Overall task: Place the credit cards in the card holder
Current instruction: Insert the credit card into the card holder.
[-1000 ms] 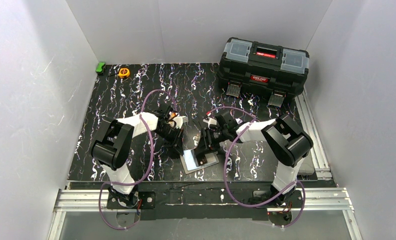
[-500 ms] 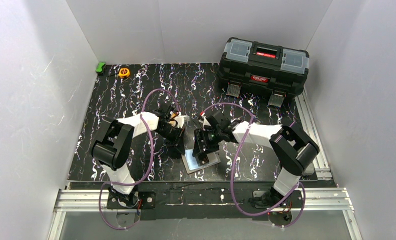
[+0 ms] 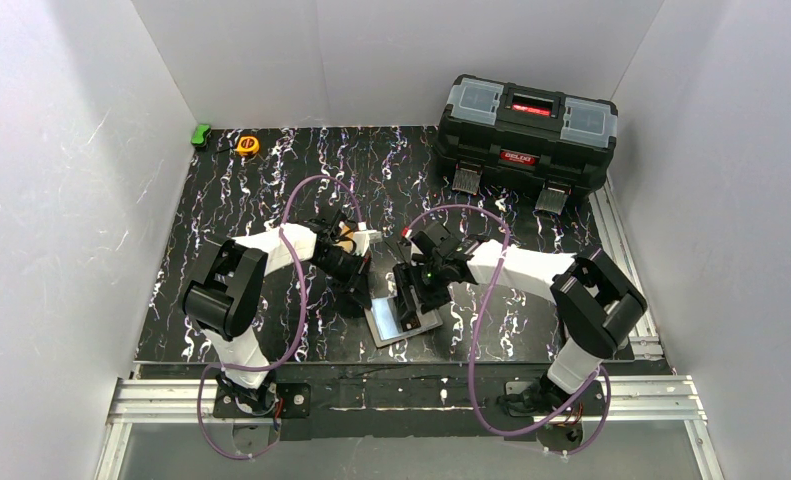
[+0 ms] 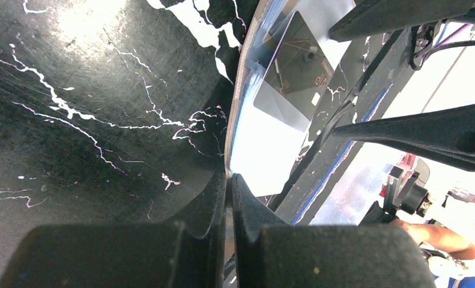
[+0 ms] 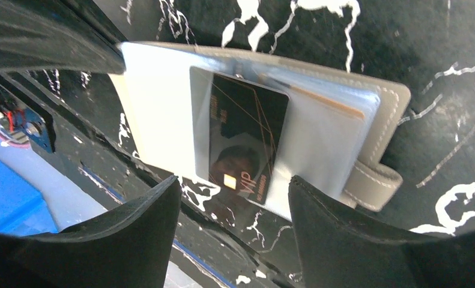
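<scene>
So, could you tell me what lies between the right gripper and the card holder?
A dark credit card, lying across the open card holder's middle, sits below the right gripper's open jaws; the right wrist view shows it.

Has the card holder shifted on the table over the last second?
No. The card holder lies in the same spot relative to the table's near edge, with the left gripper shut on its edge.

White arms [image 3: 271, 243], black joints [image 3: 221, 293] (looping purple cables [image 3: 304, 300])
</scene>
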`<state>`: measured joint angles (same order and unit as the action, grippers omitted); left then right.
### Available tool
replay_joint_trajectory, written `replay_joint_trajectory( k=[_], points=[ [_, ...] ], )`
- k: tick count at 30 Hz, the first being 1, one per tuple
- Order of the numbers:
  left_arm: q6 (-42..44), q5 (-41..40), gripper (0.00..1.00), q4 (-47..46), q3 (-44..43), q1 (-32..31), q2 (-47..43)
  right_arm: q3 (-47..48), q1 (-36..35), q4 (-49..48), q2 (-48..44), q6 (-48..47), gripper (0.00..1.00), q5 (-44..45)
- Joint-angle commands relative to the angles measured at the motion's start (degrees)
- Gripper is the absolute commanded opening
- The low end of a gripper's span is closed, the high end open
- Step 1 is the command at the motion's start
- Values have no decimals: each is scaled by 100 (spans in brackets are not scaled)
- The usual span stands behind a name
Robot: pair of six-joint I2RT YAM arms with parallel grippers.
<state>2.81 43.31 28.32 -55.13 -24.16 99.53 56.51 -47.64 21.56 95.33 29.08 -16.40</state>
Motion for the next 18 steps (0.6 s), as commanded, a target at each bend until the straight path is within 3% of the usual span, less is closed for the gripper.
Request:
replay_joint_trajectory(
  k=[1,18],
  points=[
    [46,-95,0,240,-107,52,-336,-12,35,715,-229,-228,73,333],
    [17,-105,0,18,3,52,-375,-11,-276,377,-396,-124,70,317]
  ],
)
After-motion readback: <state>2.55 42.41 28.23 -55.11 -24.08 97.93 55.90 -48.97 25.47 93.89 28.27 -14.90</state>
